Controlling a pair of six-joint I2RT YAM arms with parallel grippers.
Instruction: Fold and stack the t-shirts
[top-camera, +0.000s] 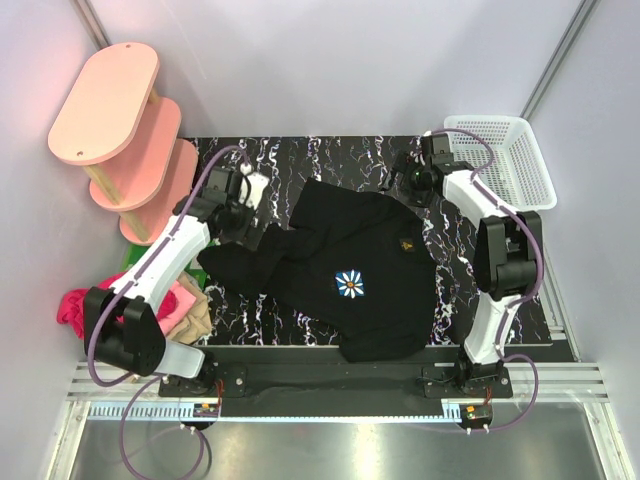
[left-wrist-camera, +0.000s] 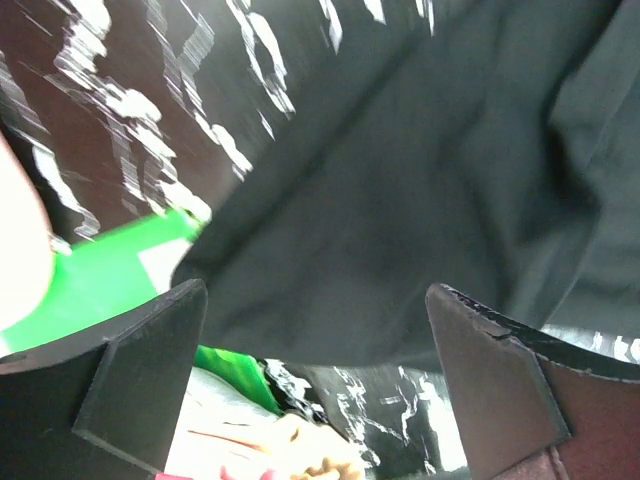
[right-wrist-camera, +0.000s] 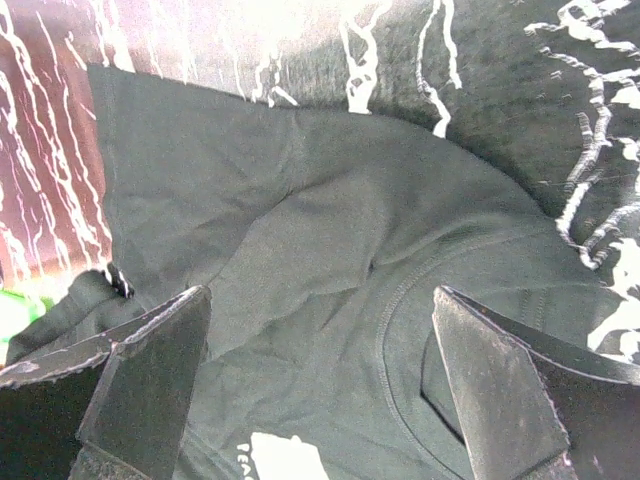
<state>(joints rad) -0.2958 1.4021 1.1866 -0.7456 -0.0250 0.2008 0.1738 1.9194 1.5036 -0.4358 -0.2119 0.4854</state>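
One black t-shirt (top-camera: 350, 270) is laid on the table (top-camera: 300, 160) | left gripper (left-wrist-camera: 318, 330) is spread wide over its edge | right gripper (right-wrist-camera: 320, 340) is spread wide over its collar

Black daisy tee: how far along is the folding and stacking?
Nothing looks done: the black tee lies spread, unfolded. In hand: the left claw and right claw hang open over it. To do: folding it, plus the heaped pink and tan tees.
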